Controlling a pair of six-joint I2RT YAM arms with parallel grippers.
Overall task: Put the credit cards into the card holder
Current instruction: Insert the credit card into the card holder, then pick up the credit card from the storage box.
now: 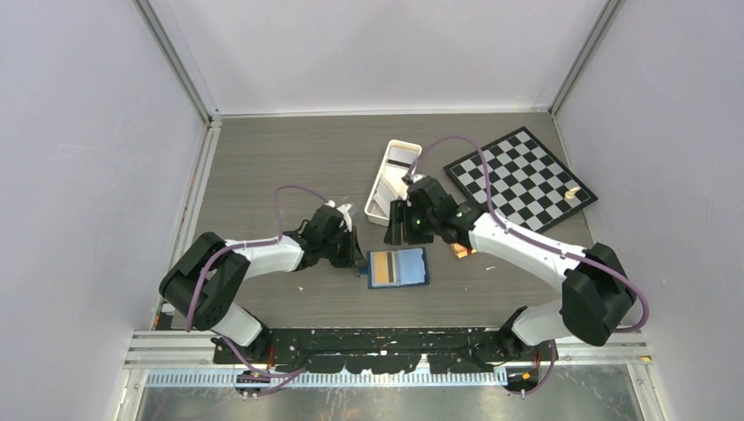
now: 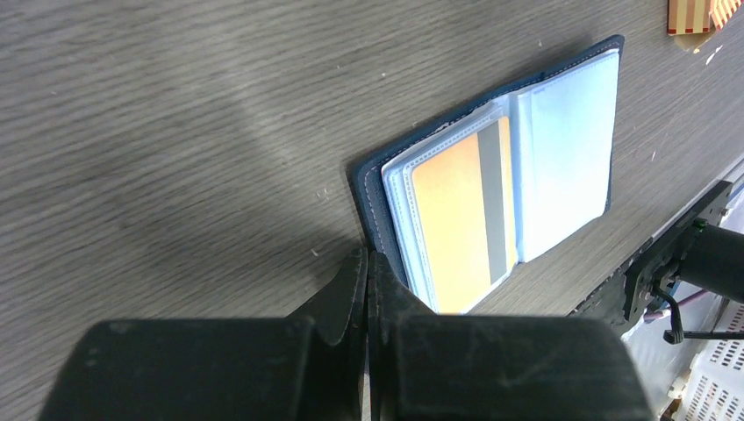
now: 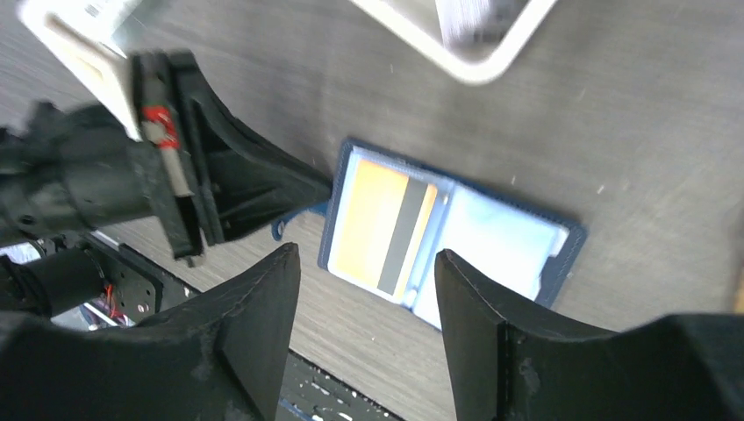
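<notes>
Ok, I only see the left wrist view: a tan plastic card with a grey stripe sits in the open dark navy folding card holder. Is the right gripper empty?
Observer: Yes. The right gripper is open, nothing between its fingers, just behind the dark navy folding card holder.
Operator: Where would more cards be?
Observer: A long white rectangular plastic tray lies behind that gripper; something grey shows inside, too blurred to name.
Operator: Anything else nearby?
Observer: A black-and-white chequered board lies right of the tray.
</notes>
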